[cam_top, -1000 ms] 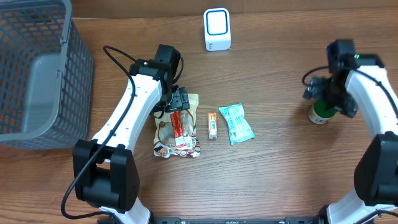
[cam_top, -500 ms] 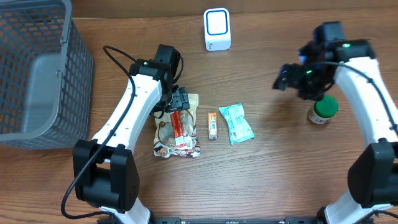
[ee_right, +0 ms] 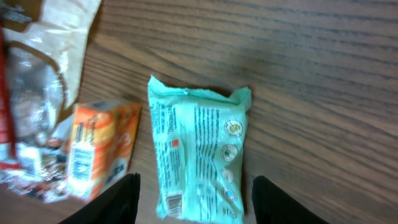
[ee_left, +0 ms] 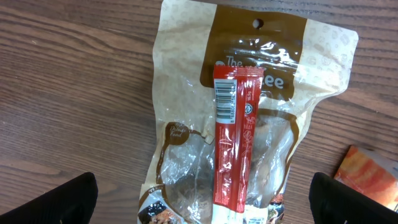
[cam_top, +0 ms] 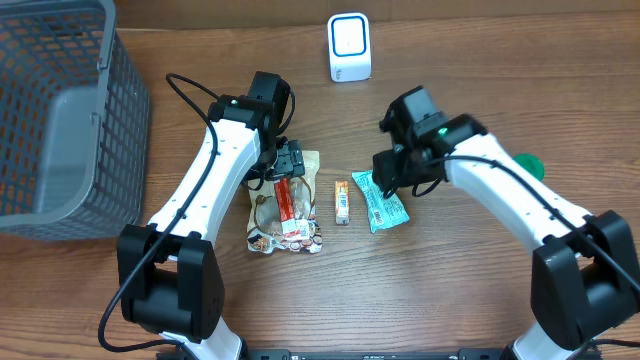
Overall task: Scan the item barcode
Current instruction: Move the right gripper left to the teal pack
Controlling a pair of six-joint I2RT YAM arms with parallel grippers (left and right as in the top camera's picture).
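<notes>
A mint-green packet [cam_top: 386, 203] lies on the wooden table, printed side up, with a barcode [ee_right: 176, 205] near its lower left corner. My right gripper [ee_right: 199, 202] hangs over it, open, one finger on each side and neither touching. Left of the packet is a small orange box [ee_right: 99, 149]. A brown snack pouch [ee_left: 186, 149] lies further left with a red stick pack [ee_left: 233, 143] on top, barcode facing up. My left gripper [ee_left: 205, 202] hovers open above the pouch, holding nothing. The white scanner [cam_top: 349, 47] stands at the back centre.
A grey wire basket [cam_top: 60, 120] fills the left side of the table. A green-lidded bottle [cam_top: 527, 165] stands at the right, partly hidden behind my right arm.
My right arm has swung left, from over the green-lidded bottle to above the mint-green packet, and its jaws have narrowed. The bottle stays on the table. The left arm has not moved.
</notes>
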